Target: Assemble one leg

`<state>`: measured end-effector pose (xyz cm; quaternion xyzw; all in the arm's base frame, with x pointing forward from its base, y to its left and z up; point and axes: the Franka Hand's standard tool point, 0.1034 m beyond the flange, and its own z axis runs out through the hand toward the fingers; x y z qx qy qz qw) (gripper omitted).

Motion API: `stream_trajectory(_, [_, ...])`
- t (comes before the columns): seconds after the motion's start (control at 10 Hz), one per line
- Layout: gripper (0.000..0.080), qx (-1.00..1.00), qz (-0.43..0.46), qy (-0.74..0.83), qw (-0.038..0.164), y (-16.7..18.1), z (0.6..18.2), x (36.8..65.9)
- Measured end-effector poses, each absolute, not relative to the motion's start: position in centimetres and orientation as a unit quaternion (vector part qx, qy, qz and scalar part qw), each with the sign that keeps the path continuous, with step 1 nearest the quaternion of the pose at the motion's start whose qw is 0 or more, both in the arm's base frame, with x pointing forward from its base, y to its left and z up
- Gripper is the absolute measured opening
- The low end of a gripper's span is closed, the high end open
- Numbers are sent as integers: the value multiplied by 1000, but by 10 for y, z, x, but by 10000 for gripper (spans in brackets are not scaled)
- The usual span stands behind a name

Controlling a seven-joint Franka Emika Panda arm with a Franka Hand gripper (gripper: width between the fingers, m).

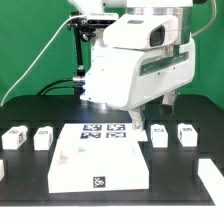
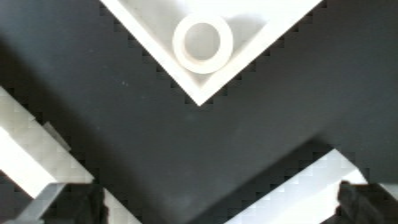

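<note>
Several small white legs with tags lie on the black table: two at the exterior view's left [image 1: 13,136] [image 1: 42,138] and two at its right [image 1: 158,135] [image 1: 186,132]. The large flat white square panel [image 1: 100,165] lies in the middle. My gripper [image 1: 152,110] hangs open and empty above the panel's far right corner, apart from the legs. In the wrist view a panel corner with a round socket [image 2: 201,42] points toward my gripper [image 2: 214,208]. Both fingertips [image 2: 63,205] show dark at the frame edge, with nothing between them.
The marker board [image 1: 105,128] lies at the panel's far edge. White pieces sit at the table's front right [image 1: 210,175] and front left [image 1: 3,170]. White strips [image 2: 317,165] cross the wrist view near the fingers. A black stand [image 1: 78,50] rises behind.
</note>
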<state>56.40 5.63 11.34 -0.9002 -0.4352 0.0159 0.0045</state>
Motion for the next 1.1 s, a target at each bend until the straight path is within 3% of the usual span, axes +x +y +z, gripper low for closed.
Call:
stream_trajectory(0.8, [650, -898, 14, -439, 5, 54, 112, 562])
stream_trajectory(1.1, [650, -858, 10, -514, 5, 18, 80, 507])
